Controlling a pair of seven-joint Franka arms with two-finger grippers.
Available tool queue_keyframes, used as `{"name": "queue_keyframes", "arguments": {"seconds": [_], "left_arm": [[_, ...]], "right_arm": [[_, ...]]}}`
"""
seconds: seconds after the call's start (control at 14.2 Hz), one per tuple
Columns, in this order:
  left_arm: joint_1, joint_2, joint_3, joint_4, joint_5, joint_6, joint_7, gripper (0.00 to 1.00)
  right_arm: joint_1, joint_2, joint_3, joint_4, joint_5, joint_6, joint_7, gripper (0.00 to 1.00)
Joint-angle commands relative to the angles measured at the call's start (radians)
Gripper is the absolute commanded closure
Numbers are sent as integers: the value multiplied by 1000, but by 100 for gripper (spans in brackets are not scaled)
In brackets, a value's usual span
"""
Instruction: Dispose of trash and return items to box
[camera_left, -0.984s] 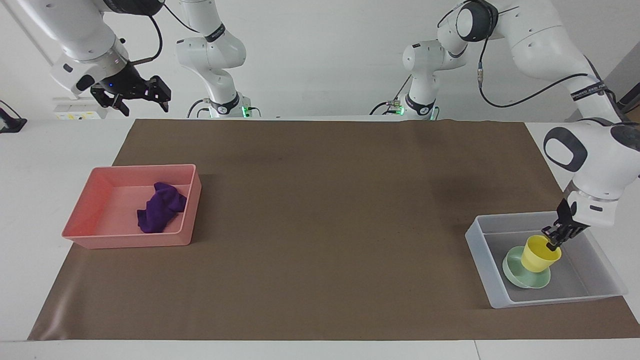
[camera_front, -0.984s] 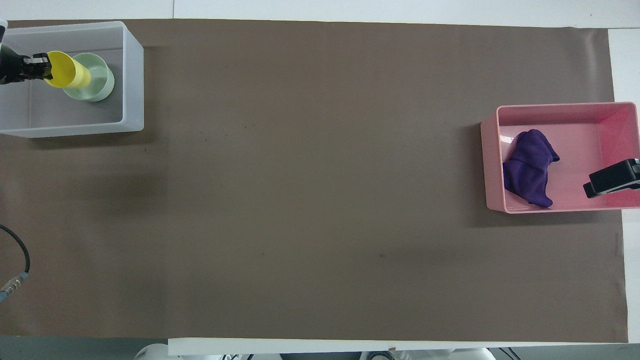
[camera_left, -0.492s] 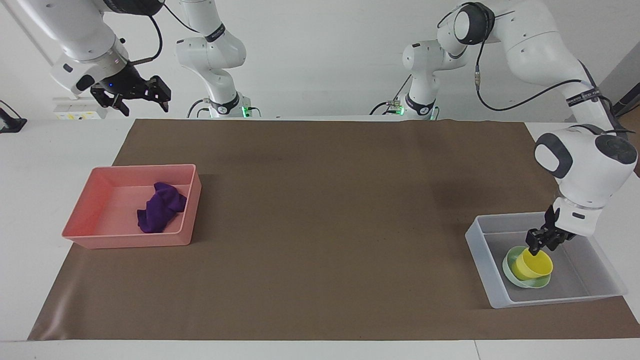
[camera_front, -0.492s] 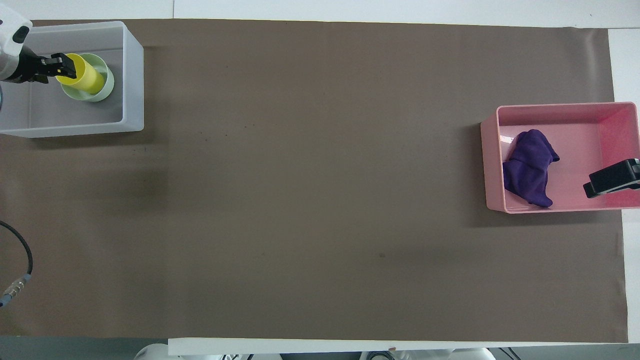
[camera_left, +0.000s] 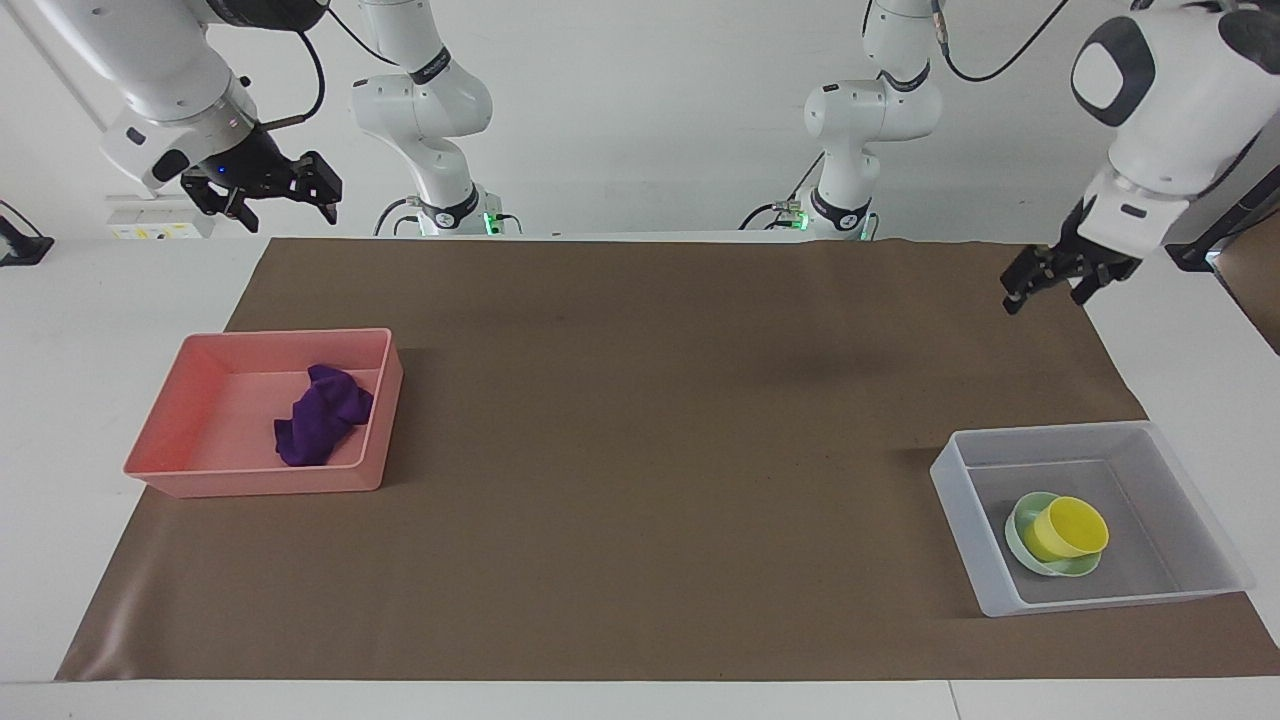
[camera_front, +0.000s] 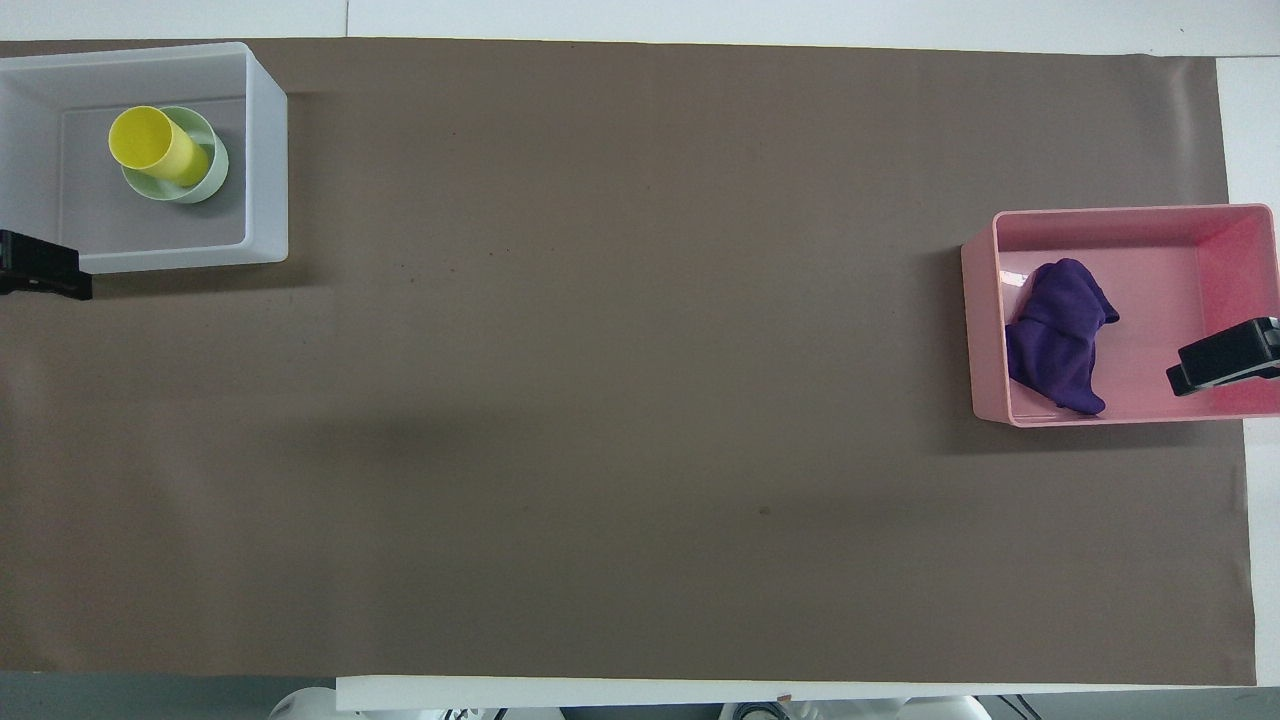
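The jaws of the right gripper (camera_left: 275, 200) were apart; it waited at ten o'clock over the table edge. The left gripper (camera_left: 1050, 290), jaws apart too, had let go and risen to two o'clock over the mat corner. The yellow cup (camera_left: 1072, 527) sat in the green bowl (camera_left: 1030, 560) inside the box (camera_left: 960, 520) at four o'clock, so the job looked done

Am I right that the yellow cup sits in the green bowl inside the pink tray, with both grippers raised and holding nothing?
Not quite. The yellow cup sits in the green bowl inside the translucent box, not the pink tray, as the facing view shows. The left gripper and right gripper are raised and hold nothing.
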Motion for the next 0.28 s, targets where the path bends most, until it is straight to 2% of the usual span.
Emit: {"name": "queue_keyframes", "arguments": {"seconds": [0.0, 0.07, 0.21], "left_arm": [[-8, -10, 3, 82, 0, -55, 44, 0], [-2, 19, 5, 125, -20, -94, 55, 0], [-9, 21, 2, 133, -19, -112, 60, 0]], "right_arm": [[-12, -16, 5, -19, -3, 3, -20, 0], [-12, -16, 5, -19, -3, 3, -20, 0], [-12, -15, 5, -19, -3, 3, -20, 0]]}}
